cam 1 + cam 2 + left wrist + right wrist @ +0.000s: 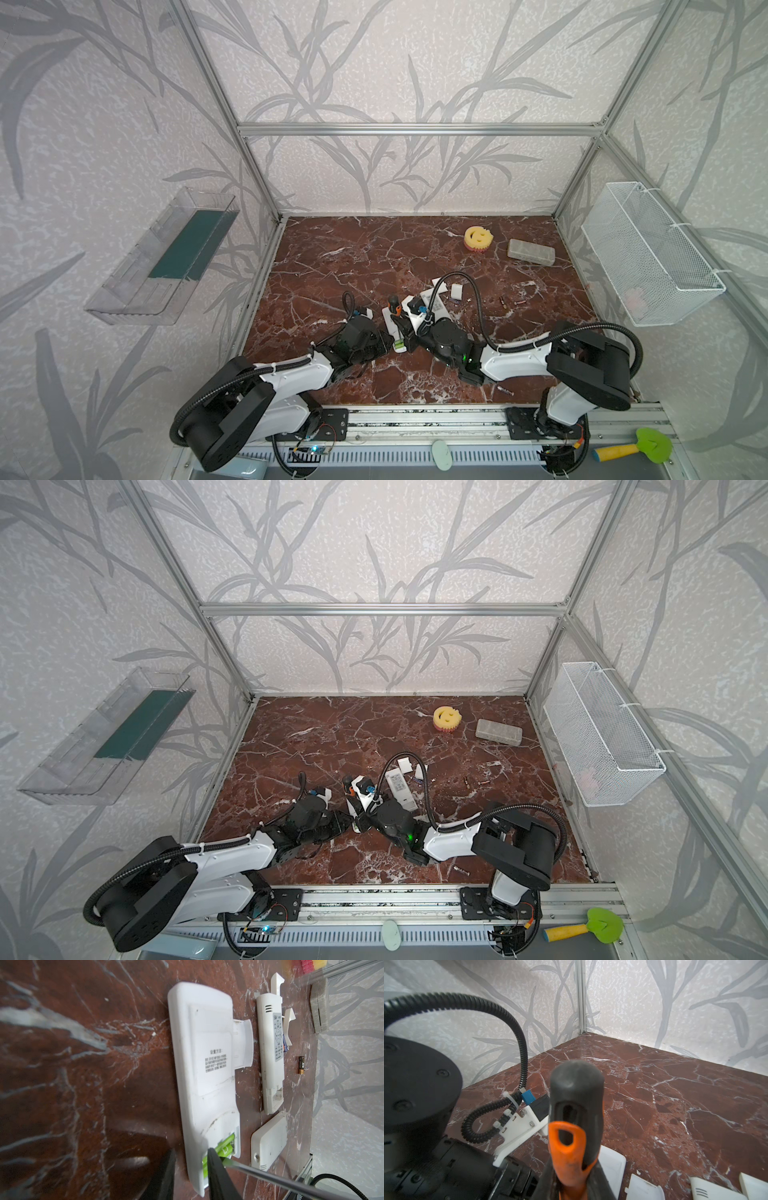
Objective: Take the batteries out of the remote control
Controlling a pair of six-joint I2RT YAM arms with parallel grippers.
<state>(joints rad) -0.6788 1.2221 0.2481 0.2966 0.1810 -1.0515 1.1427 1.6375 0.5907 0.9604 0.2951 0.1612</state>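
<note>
We look down on a red-brown marbled surface (pixel 332 266) veined in white. It is boxed in by walls (pixel 374 62) papered with grey leaves and by an aluminium frame (pixel 415 129). A clear tray (pixel 137 270) hangs on the left wall and a white wire basket (pixel 648 257) on the right. At the back right lie a yellow smiley sponge (pixel 478 238) and, just beside it, a grey block (pixel 531 251).

The two arms meet near the middle, and in both top views they cover most of what matters. Of the remote (pixel 392 328) we see only a white strip with a fleck of green. The left hand (pixel 388 338) is a dark lump there, and we cannot make out its fingers.

The left wrist view opens this up. The remote (pixel 207 1064) lies back-up on the surface with its compartment uncovered, and the green batteries (pixel 225 1148) lie in it side by side. The left hand (pixel 191 1150) has its fingers (pixel 218 1167) parted a little — one over the batteries, the other beside the remote's edge, with a sliver of surface between it and the remote. We cannot tell how much of the batteries the finger hides. The screwdriver (pixel 291 1177) reaches in with its metal shaft, tip at the batteries. Past a slimmer remote (pixel 270 1059), a dark loose battery (pixel 301 1065) lies alone on the surface.

Only the right wrist view shows the grip — the right hand (pixel 572 1186) is clamped on the screwdriver's orange-and-black handle. The shaft is cut off below that view's edge.
</note>
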